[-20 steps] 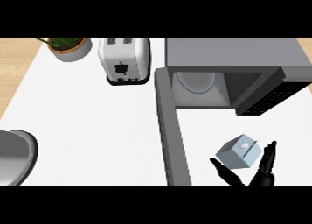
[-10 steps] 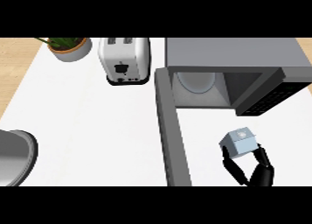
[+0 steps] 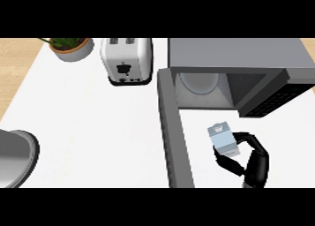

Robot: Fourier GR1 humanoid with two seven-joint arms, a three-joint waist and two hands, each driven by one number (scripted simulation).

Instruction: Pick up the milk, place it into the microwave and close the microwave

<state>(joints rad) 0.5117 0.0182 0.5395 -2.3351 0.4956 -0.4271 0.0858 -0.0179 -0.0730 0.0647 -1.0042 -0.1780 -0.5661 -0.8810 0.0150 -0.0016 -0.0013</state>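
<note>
One milk carton (image 3: 223,139) sits clamped in the right hand (image 3: 245,160), fingers and thumb curled round it, just in front of the open microwave (image 3: 234,62), right of its swung-out door (image 3: 174,132).

Evenly and brightly lit from above, with no glare on the white tabletop (image 3: 88,119). Only soft, faint shading beside the toaster (image 3: 125,59) and under the open microwave (image 3: 238,73), darker inside its cavity. Slightly soft edges throughout; no visible edge distortion.
</note>
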